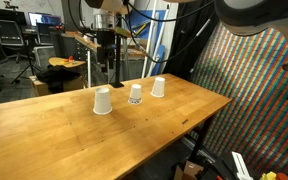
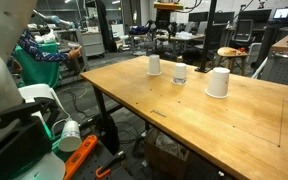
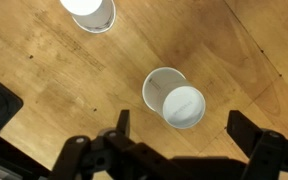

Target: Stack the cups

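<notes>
Three cups stand upside down in a row on the wooden table (image 1: pixel 54 135): a white cup (image 1: pixel 102 100) (image 2: pixel 217 82), a smaller white cup (image 1: pixel 135 93) (image 2: pixel 180 72) in the middle, and another white cup (image 1: pixel 158 87) (image 2: pixel 154 65). My gripper (image 3: pixel 184 135) hangs high above the table, open, with nothing between its fingers. In the wrist view one upturned cup (image 3: pixel 174 98) lies just ahead of the fingertips, and a second cup (image 3: pixel 89 12) is cut off by the top edge. In an exterior view the gripper (image 1: pixel 106 48) hangs over the row's end.
The table's edges (image 2: pixel 134 105) drop off to a cluttered lab floor with cables and tools. A patterned cloth panel (image 1: pixel 259 95) stands next to the table. Chairs and desks fill the background.
</notes>
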